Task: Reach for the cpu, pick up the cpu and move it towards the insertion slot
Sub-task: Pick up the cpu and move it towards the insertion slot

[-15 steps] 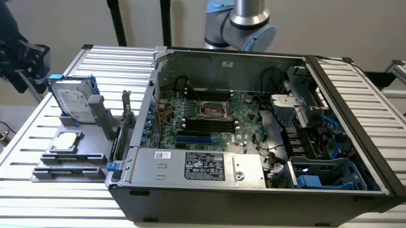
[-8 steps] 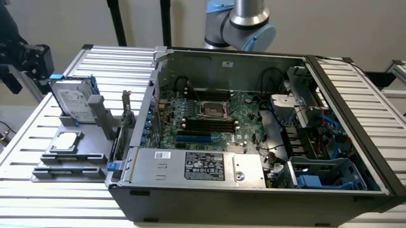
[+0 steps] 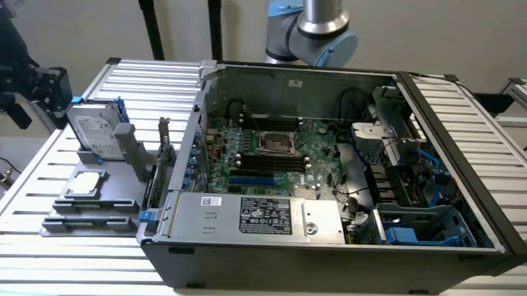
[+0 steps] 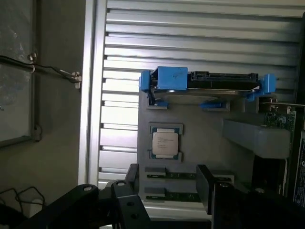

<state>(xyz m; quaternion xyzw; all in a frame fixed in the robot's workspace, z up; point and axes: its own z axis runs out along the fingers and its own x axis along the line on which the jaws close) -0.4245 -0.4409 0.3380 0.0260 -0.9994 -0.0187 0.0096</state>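
cpu: you see it lying flat, silver face up, in a grey holder on the bench, just beyond the fingers, which stand wide apart and hold nothing. farther on, a hard drive stands on edge. insertion slot: inside the open case, well apart.
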